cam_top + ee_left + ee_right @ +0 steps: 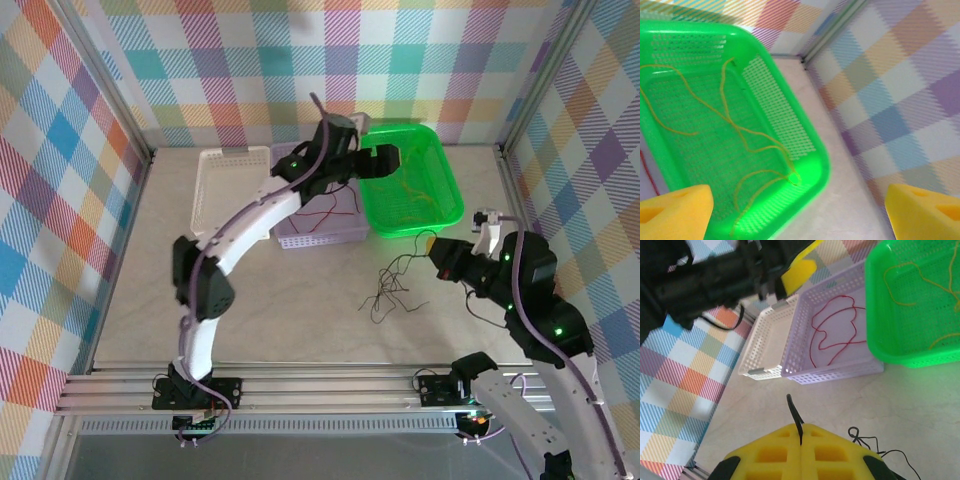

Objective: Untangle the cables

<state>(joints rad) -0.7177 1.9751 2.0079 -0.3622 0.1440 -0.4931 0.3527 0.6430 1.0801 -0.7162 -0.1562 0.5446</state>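
While the left gripper hangs over the green basket with its yellow fingers spread wide and nothing between them, the yellow-orange cable lies loose below it on the basket floor, looping from the far wall toward the near corner and touching neither finger. From the top camera this gripper sits above the left half of the green basket, at the far end of the table. The right gripper has its two yellow fingers pressed together, and the end of the black cable pokes up from the seam between them, so it is pinching that cable. Beyond the grip, the black wire trails away to the side in small tangled loops on the tabletop. In the top view the right gripper hovers high just in front of the green basket, and the black cable runs from it toward the middle of the table, spreading into a loose snarl. Farther out, a red cable curls inside a lavender basket that touches the green one on its left, and a white basket stands against the lavender one's other side.
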